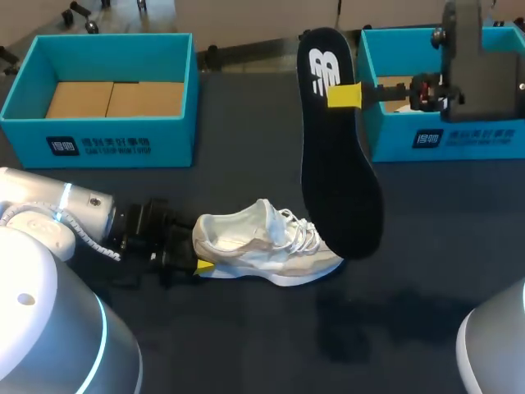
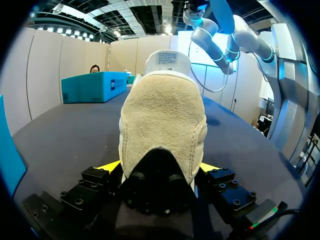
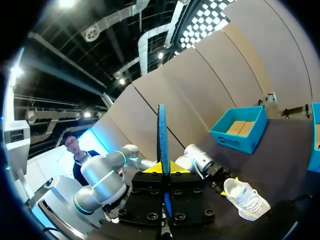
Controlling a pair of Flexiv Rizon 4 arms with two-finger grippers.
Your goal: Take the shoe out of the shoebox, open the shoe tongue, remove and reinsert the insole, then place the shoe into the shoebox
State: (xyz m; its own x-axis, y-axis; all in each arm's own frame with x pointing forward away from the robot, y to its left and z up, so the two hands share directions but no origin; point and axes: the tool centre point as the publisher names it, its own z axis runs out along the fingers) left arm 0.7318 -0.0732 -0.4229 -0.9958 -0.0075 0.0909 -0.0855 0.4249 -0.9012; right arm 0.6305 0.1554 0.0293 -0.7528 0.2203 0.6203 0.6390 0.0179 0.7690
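Shoe (image 1: 271, 242) sits on its sole on the table (image 1: 246, 345) in your head view, white with beige trim, its heel pinched by the left gripper (image 1: 199, 249). The right gripper (image 1: 344, 96) nips the black insole (image 1: 340, 164), which hangs toe-down over the shoe's front, near the right shoebox (image 1: 459, 139). The insole is out, so reinsertion looks next; you'd need to steer its toe end into the collar. In your left wrist view, both yellow fingers (image 2: 107, 166) press the shoe (image 2: 162, 120) at its suede heel. In your right wrist view, the insole (image 3: 162, 130) stands edge-on, clamped between the tips.
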